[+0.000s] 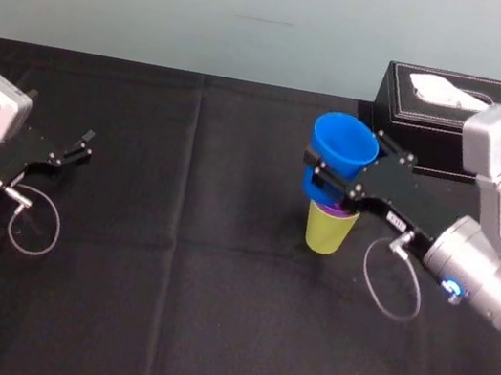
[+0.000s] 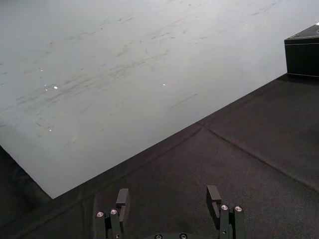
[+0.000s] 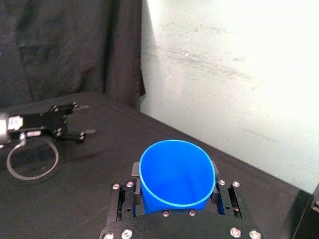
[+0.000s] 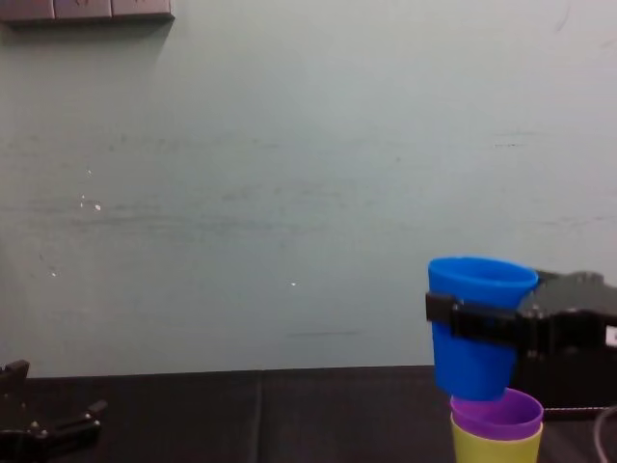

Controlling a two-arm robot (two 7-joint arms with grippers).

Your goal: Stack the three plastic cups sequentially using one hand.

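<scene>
My right gripper [image 1: 323, 173] is shut on the blue cup [image 1: 341, 155], one finger on each side of it, and holds it upright in the air. Just below it the purple cup [image 4: 497, 415] sits nested inside the lime-green cup [image 1: 330, 229], which stands on the black cloth. The chest view shows the blue cup's [image 4: 474, 326] base a little above the purple rim, not touching it. In the right wrist view the blue cup [image 3: 175, 174] sits between the fingers. My left gripper [image 1: 81, 147] rests open at the left of the table, with nothing in it.
A black leather tissue box [image 1: 458, 112] stands at the back right, behind my right arm. A black cloth [image 1: 161, 308] covers the table. A pale wall [image 4: 289, 193] rises behind the table's far edge.
</scene>
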